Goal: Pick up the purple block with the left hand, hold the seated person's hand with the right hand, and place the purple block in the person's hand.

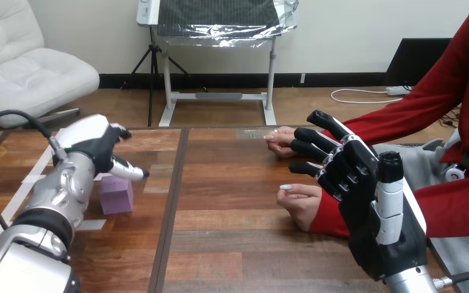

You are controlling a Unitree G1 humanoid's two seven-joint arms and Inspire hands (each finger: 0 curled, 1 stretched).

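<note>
Left hand [99, 148]: hanging over the left part of the bench [232, 244], at about 9 o'clock in the head view. It is loosely open and gripping nothing, with one finger [129, 171] pointing toward 4 o'clock.
Purple block [117, 195]: sitting flat on the bench at about 8 o'clock in the view, at 5 o'clock from the left hand and just under that pointing finger. I cannot tell whether the finger is touching it. The silver left forearm [61, 195] is clear of the block's left edge.
Right hand [366, 201]: held up at about 4 o'clock in the view, open. Its fingers [327, 122] are stretching straight toward 10 o'clock and are curling round nothing.
Person's far hand [281, 140]: resting on the bench at 2 o'clock from the view's centre, just beside the right hand's fingertips. I cannot tell whether they are touching.
Person's near hand [298, 201]: lying loosely curled on the bench at 9 o'clock from the right hand's palm. Its red sleeve is passing behind the hand.
Tape strip [91, 224]: lying white on the bench at 7 o'clock from the block.
</note>
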